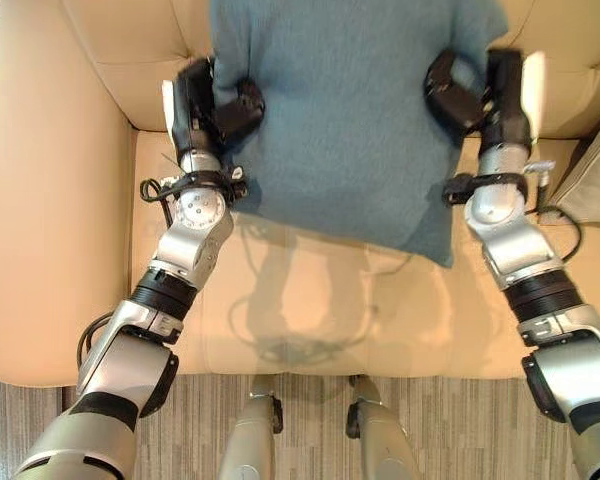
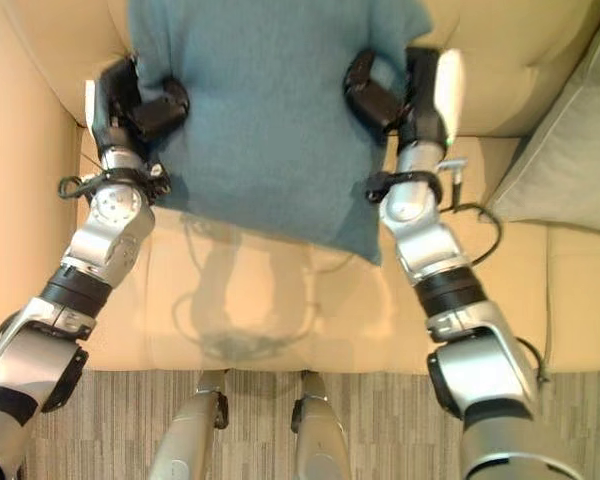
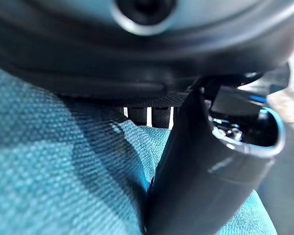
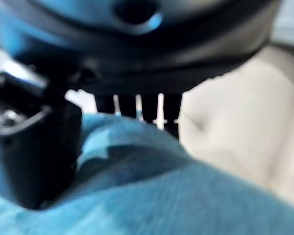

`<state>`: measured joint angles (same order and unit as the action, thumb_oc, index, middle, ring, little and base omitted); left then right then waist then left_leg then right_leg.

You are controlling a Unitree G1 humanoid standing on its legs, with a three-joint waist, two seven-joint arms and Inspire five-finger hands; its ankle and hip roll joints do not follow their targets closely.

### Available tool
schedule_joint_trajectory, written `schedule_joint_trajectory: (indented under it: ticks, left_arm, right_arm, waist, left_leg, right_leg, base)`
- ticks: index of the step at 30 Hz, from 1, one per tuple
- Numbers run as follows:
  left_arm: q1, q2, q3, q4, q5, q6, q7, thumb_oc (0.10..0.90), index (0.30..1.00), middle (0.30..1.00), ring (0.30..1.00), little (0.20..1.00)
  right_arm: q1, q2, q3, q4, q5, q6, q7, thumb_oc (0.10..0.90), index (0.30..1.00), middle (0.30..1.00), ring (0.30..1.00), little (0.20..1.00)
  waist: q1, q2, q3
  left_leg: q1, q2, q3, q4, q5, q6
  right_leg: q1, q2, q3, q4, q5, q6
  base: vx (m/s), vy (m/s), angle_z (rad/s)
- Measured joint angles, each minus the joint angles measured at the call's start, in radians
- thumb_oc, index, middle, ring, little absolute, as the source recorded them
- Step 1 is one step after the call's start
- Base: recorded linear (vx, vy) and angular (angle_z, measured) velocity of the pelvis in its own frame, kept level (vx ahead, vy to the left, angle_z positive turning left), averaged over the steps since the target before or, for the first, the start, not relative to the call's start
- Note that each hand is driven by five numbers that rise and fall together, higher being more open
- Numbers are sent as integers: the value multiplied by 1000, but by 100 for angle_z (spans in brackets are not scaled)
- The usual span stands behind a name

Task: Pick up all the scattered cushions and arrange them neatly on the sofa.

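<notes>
A teal cushion [image 1: 350, 110] hangs between my two hands above the seat of the beige sofa [image 1: 310, 300], up against its backrest. My left hand [image 1: 215, 105] is shut on the cushion's left edge, its thumb [image 3: 206, 181] pressing on the teal fabric [image 3: 63, 186]. On the other side my right hand [image 1: 475, 95] is shut on the right edge, thumb [image 4: 34, 152] on top of the cloth [image 4: 161, 196]. The cushion's lower corner droops toward the seat.
A grey cushion [image 2: 565, 160] leans against the backrest at the sofa's right. The sofa's left armrest [image 1: 40, 200] stands beside my left arm. Striped carpet [image 1: 450, 430] runs along the sofa's front edge.
</notes>
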<state>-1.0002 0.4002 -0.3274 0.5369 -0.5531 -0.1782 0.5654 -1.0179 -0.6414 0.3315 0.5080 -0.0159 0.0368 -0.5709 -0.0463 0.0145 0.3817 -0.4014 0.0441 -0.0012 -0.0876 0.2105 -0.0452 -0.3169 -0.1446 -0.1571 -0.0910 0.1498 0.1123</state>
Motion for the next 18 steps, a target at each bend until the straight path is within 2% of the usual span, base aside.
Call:
schedule_joint_trajectory:
  ticks: [3,5,6,7,9,12,18]
  left_arm:
    - [-32,-41,-6,64,-37,-24,39,400,300,300,300,300]
    - [-48,-46,-20,125,-56,-30,40,400,300,300,300,300]
    - [-76,-55,-32,184,-67,-33,39,400,300,300,300,300]
    - [-146,-75,-62,312,-83,-30,39,400,300,300,300,300]
    - [-191,-88,-67,386,-111,-34,34,400,300,300,300,300]
    - [-256,-89,-66,445,-115,-32,32,400,300,300,300,300]
    - [-303,-66,-67,484,-106,0,10,400,300,300,300,300]
  right_arm:
    - [-98,-1,60,88,-29,4,-34,400,300,300,300,300]
    - [-163,-3,136,171,-42,7,-43,400,300,300,300,300]
    - [-198,-3,177,228,-53,8,-44,400,300,300,300,300]
    - [-262,4,248,320,-57,21,-38,400,300,300,300,300]
    - [-291,37,251,380,-54,26,-40,400,300,300,300,300]
    - [-319,72,251,435,-5,38,-42,400,300,300,300,300]
    - [-337,74,297,466,26,36,-42,400,300,300,300,300]
  waist:
    - [1,-1,1]
    - [-3,-3,2]
    - [-3,-3,2]
    - [0,-3,2]
    - [0,-7,9]
    - [1,-7,60]
    - [4,-9,65]
  left_leg:
    - [-10,1,7,0,0,0]
    - [-18,2,7,0,0,0]
    - [-23,3,7,0,0,0]
    - [-39,4,7,0,0,0]
    - [-63,5,7,0,3,-3]
    - [-63,4,7,0,3,-3]
    - [-83,5,8,0,4,-2]
  right_leg:
    - [-12,0,1,0,0,0]
    - [-21,2,0,0,0,0]
    - [-26,3,0,0,0,0]
    - [-41,4,0,0,0,0]
    - [-65,4,0,0,2,-2]
    - [-66,4,0,0,5,-5]
    - [-86,4,-1,0,6,-6]
  base:
    - [-63,-22,-4]
    - [-72,-33,-1]
    - [-91,-31,0]
    - [-41,-12,0]
    - [-50,-5,0]
    - [-31,-3,0]
    - [-5,-3,0]
